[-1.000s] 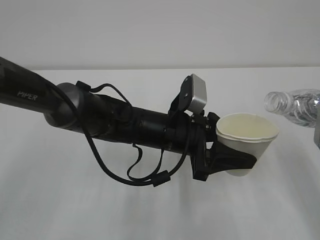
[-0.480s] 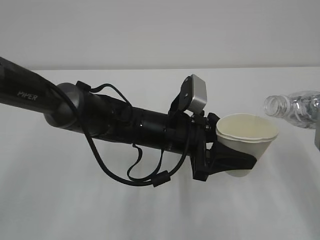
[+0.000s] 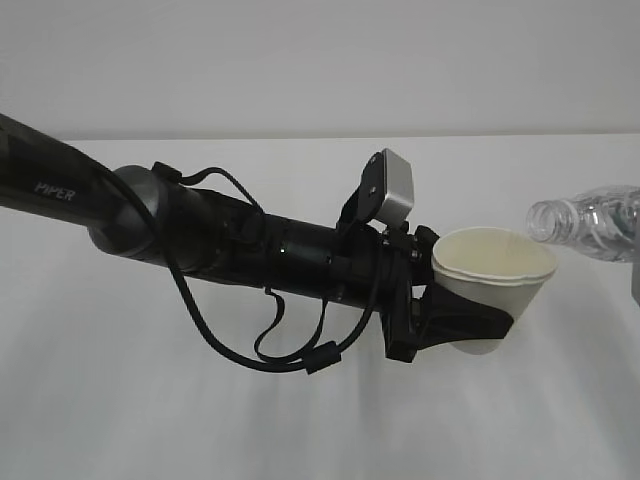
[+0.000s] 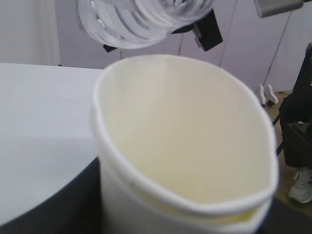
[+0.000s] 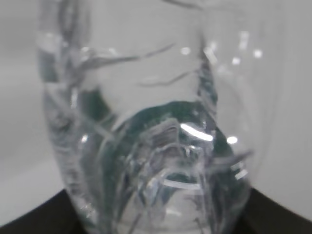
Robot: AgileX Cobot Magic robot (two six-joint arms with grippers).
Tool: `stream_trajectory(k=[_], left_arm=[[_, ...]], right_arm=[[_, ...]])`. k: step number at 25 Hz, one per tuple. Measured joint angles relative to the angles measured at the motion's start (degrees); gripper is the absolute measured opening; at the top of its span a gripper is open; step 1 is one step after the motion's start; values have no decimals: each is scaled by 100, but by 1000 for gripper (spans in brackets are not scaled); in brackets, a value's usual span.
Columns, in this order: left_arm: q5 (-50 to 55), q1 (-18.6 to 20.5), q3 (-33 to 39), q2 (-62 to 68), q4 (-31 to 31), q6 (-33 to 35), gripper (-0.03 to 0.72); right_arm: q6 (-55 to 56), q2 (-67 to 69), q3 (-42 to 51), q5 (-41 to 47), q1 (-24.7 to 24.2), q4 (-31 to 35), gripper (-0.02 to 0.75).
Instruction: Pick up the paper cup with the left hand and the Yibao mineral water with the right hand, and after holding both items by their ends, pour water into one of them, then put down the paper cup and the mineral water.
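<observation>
My left gripper is shut on the paper cup and holds it upright above the table, its black fingers round the cup's lower half. In the left wrist view the cup fills the frame, its cream inside looks dry, and a black finger shows at the lower left. The Yibao mineral water bottle reaches in from the right edge, tilted, its capless neck right of the cup's rim and slightly above it. It hangs over the cup in the left wrist view. My right gripper is shut on the bottle.
The white table lies below both arms, with a pale wall behind. The left arm's cables hang under the forearm. A grey box shows at the right edge. Stand legs and a shoe show in the room beyond.
The bottle has tipped further over, and its mouth has dropped a little beside the cup's rim. The left arm and the cup have stayed still.
</observation>
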Motion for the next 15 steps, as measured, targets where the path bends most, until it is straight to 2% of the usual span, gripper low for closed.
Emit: stream_trajectory(k=[15], left_arm=[[-107,-3,0,0,122,-39,435]], right_arm=[[0,0,0,0,0,-254,403]])
